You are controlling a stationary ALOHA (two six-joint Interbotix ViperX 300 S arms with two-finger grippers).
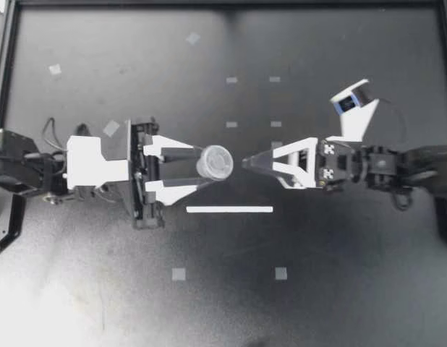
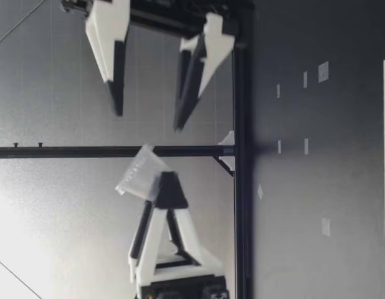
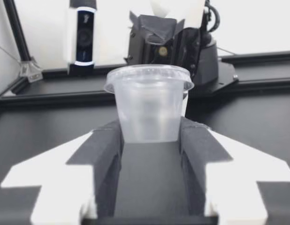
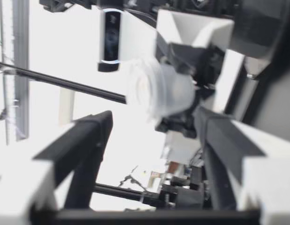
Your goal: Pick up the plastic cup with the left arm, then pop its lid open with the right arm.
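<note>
Top view: left fingers (image 1: pixel 176 154) grip the lidded clear cup (image 1: pixel 214 162) over the bench's (image 1: pixel 317 303) middle, with right fingers (image 1: pixel 263 160) just beside it. Low view: the cup (image 2: pixel 139 175) is tilted, aloft, level with the gap between the spread right fingers (image 2: pixel 114 81). Right wrist view: the cup (image 4: pixel 156 89) lies straight ahead.

The cup (image 4: pixel 156 89) is a blur in the right wrist view; its base shows between the left claw's (image 1: pixel 207 168) fingers in the left wrist view.

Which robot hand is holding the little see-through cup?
My left gripper: it clamps the clear lidded cup from both sides. My right gripper is open, holds nothing, and stays apart from the cup.
</note>
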